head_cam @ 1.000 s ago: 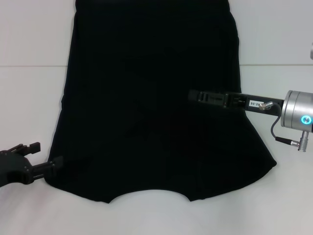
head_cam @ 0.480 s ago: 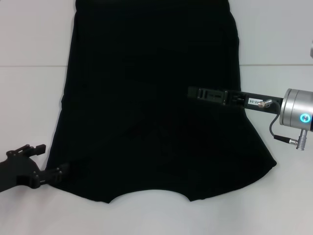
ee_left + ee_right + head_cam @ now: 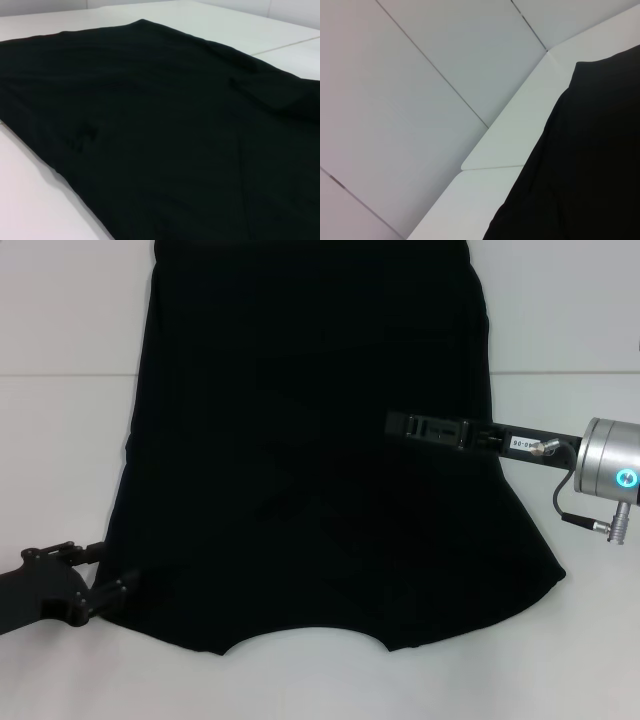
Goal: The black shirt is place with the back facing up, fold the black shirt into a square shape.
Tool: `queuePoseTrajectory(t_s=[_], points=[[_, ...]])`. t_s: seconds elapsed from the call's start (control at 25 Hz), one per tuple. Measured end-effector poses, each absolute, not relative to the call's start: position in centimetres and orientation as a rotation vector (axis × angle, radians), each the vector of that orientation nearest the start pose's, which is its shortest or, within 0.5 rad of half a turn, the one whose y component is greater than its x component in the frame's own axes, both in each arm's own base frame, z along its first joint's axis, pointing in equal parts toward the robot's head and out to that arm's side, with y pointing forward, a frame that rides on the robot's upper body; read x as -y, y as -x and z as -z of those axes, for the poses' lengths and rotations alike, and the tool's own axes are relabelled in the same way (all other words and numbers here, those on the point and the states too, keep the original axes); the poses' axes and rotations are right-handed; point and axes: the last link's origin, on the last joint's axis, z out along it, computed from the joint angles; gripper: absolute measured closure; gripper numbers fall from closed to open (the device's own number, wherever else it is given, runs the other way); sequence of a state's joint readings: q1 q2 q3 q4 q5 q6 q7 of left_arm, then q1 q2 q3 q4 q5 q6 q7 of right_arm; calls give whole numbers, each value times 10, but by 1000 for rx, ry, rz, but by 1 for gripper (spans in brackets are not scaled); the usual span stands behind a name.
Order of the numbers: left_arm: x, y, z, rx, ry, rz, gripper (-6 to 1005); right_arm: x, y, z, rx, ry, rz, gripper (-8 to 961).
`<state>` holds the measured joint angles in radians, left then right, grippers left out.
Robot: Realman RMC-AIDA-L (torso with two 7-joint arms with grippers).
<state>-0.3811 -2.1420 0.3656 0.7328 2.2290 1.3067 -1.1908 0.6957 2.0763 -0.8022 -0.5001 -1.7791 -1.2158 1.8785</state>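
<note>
The black shirt (image 3: 310,440) lies flat on the white table (image 3: 60,460), its curved neckline (image 3: 305,635) at the near edge and its body running out of view at the far side. My left gripper (image 3: 105,570) is low at the near left, open, its fingertips at the edge of the shirt's left sleeve. From the right, my right gripper (image 3: 395,426) reaches in over the middle of the shirt, well above the fabric. The left wrist view is filled with the shirt (image 3: 175,125). In the right wrist view one shirt edge (image 3: 590,165) shows.
A seam (image 3: 60,375) crosses the white table on both sides of the shirt. Bare table lies left, right and in front of the shirt. The right wrist view shows the table's far corner (image 3: 510,145) against a pale panelled wall (image 3: 420,75).
My left gripper has come down and to the right, up to the left sleeve's edge. The right arm has hardly moved. The shirt lies as before.
</note>
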Motion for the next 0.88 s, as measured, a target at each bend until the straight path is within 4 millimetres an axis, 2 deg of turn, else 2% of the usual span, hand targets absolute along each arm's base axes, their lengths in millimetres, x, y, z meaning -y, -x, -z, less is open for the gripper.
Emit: queuePoseTrajectory(t_s=[0.2,0.6,0.88], points=[[-296,366,-18,742,2336,311,332,-397,-220,22,-1301,2391,-892,99],[-292,367,-18,762,2324,321,804,-395,-226,18,-1309,2383,-886,98],[-290,368,-18,768,2328,325,926,-389,-242,4,-1331,2378,-863,98]])
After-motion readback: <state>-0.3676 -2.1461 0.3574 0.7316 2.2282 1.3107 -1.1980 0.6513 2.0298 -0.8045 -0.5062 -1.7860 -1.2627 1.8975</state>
